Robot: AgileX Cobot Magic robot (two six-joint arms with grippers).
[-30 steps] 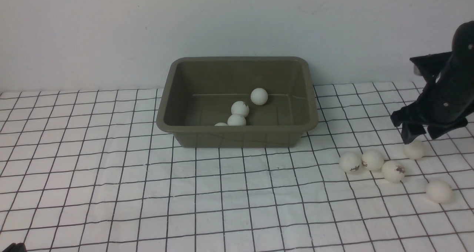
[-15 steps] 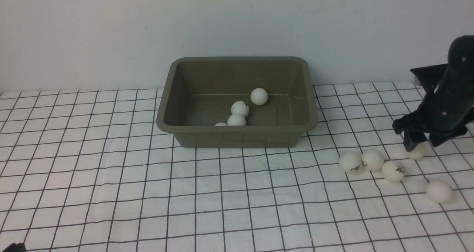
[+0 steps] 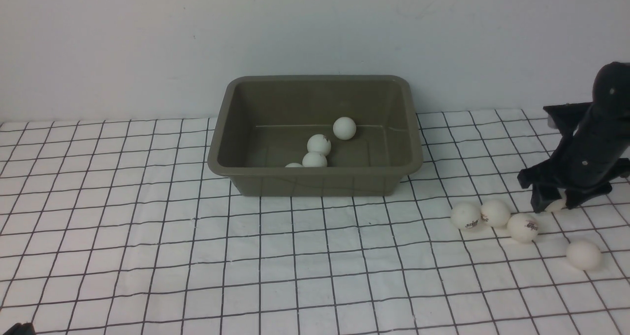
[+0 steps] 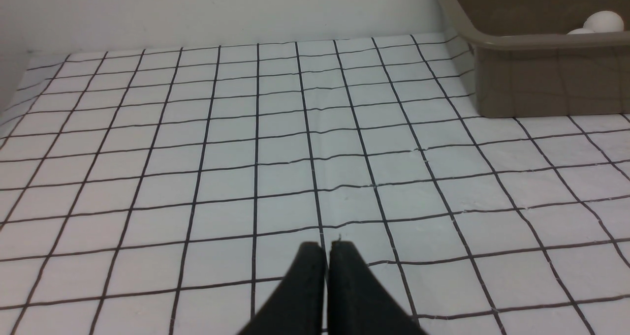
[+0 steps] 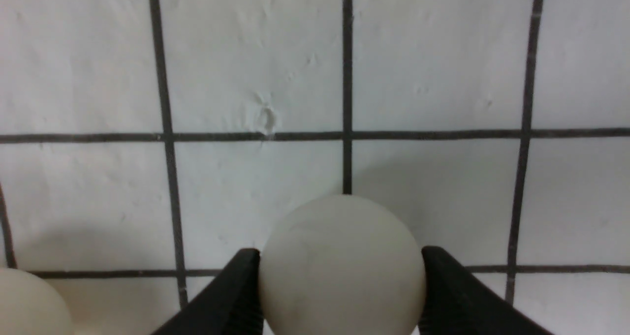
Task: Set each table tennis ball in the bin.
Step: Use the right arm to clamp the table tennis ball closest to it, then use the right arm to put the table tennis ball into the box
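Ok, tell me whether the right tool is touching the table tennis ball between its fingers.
Touching. The right wrist view shows both fingers of the right tool flush against the sides of the table tennis ball, no gap.

From my screen the ball [image 5: 342, 268] looks smooth, matt plastic; the bin [image 3: 315, 183] is olive plastic with a dull sheen; the gridded table cover [image 3: 147, 236] reads as thin, slightly puckered cloth.

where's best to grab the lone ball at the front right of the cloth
I'd take the lone ball across its widest middle, coming straight down from above. It is a smooth sphere sitting free on the checked cloth, well apart from the row of three balls, so both sides are open.
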